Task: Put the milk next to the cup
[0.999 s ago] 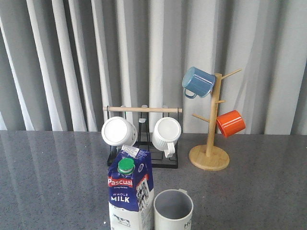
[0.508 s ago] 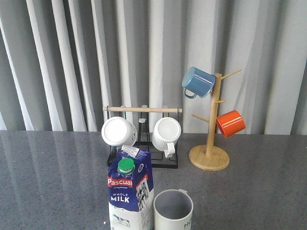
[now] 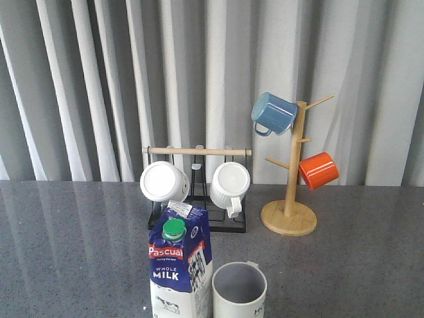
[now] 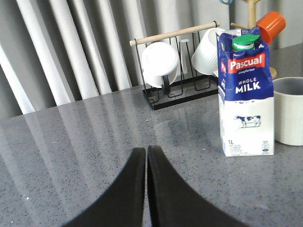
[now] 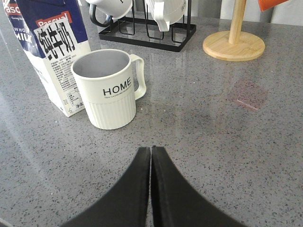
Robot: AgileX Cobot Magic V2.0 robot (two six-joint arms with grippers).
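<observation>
The milk (image 3: 179, 265) stands upright on the grey speckled worktop (image 3: 66, 238), at the near edge of the front view, with its green cap (image 3: 174, 229) on the slanted top. The cup (image 3: 239, 291) stands just to its right, very close to the carton; whether the two touch cannot be told. In the right wrist view the cup (image 5: 109, 88) shows its "HOME" lettering and smooth lower half, its handle turned away from the milk (image 5: 49, 52).

Neither arm holds anything. The left gripper (image 4: 146, 163) has its dark fingers (image 4: 132, 189) pressed together, the tips meeting along a thin line, well apart from the milk (image 4: 246, 94) and over bare worktop. The right gripper (image 5: 150, 163) is likewise closed on nothing, its fingers (image 5: 165, 194) meeting in front of the cup with clear worktop between.

Farther back, a black wire rack (image 3: 199, 199) with a wooden bar carries two white mugs (image 3: 164, 181), one with a black handle. To its right a wooden mug tree (image 3: 289, 199) holds a blue mug (image 3: 273, 113) up high and an orange mug (image 3: 318, 170) lower down. Pale pleated curtains (image 3: 99, 79) close the far side.
</observation>
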